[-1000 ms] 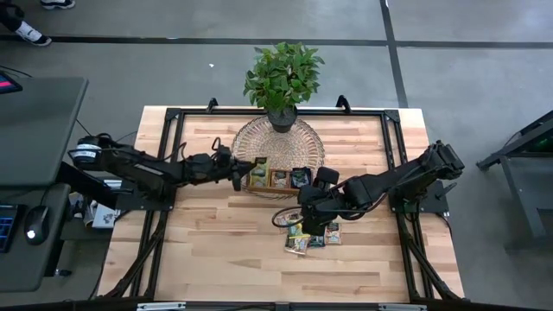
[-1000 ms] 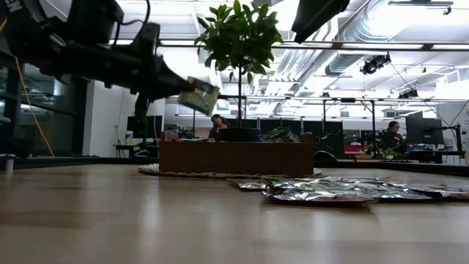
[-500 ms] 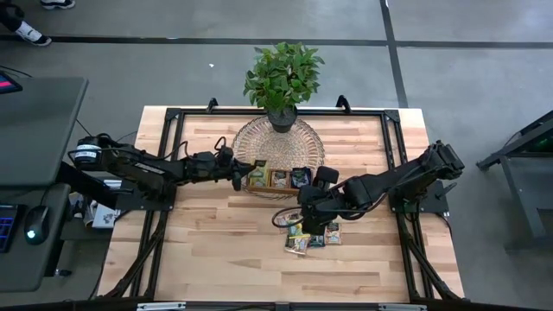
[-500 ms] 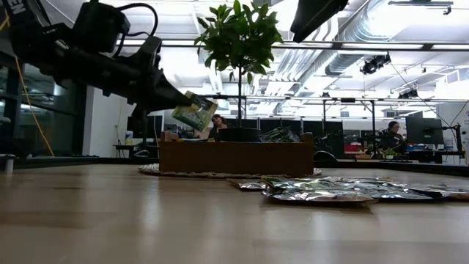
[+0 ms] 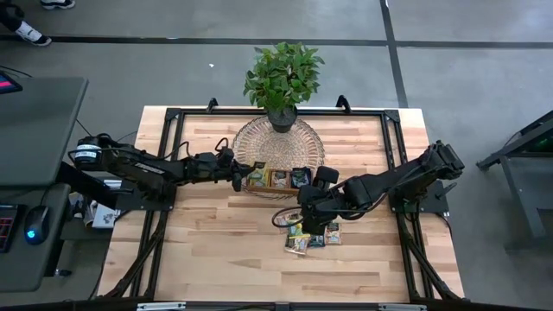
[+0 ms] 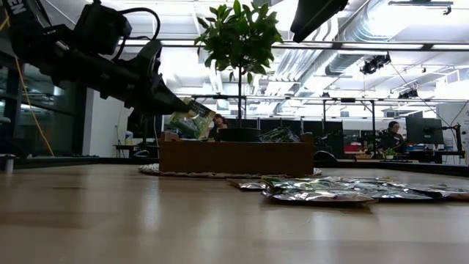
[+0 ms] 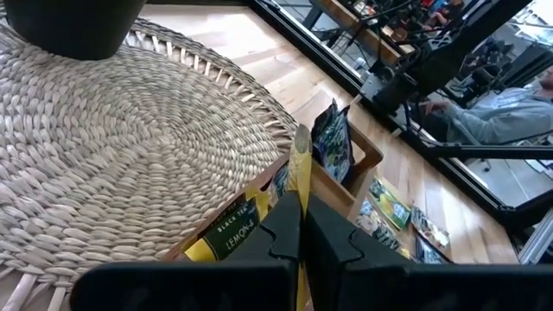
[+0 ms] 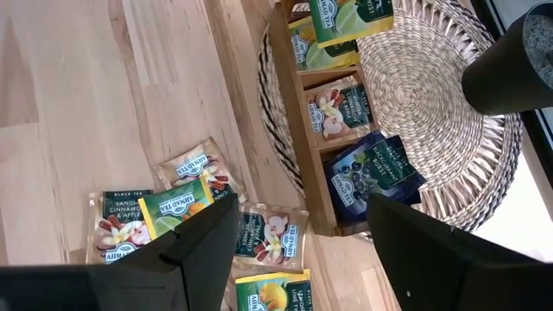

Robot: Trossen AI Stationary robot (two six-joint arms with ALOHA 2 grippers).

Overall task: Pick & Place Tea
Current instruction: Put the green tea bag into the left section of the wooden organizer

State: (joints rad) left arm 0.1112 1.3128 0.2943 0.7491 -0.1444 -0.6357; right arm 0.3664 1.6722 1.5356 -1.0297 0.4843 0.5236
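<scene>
A brown wooden tray [image 5: 278, 187] with three compartments stands at the table's middle, half on a woven mat [image 5: 276, 142], with tea sachets standing in each compartment. My left gripper [image 5: 243, 175] reaches in from the table's left, shut on a yellow-green tea sachet [image 6: 192, 122] just above the tray's left end [image 6: 172, 155]. Several loose sachets [image 5: 309, 238] lie flat on the table near the tray. My right gripper [image 5: 309, 222] hangs open above that pile [image 8: 186, 203], touching nothing. My left gripper pinches the yellow-green sachet between its two fingers by one edge [image 7: 301, 200]. The fingers [image 6: 165, 99] come from the table's left, slanting down. The sachet sticks out ahead of them, tilted and clear of the table, just over the tray.
A potted plant [image 5: 282, 76] stands on the mat's far side. Black frame rails [image 5: 168, 164] run along the table's left, right and far edges. A dark cable loop [image 5: 283, 218] hangs from my right arm's wrist. Bare wood stretches toward the near edge.
My left gripper has tipped its fingers downward and sunk a little toward the tray, still shut. The yellow-green sachet has come down with it, from well above the tray's left end to just over it.
</scene>
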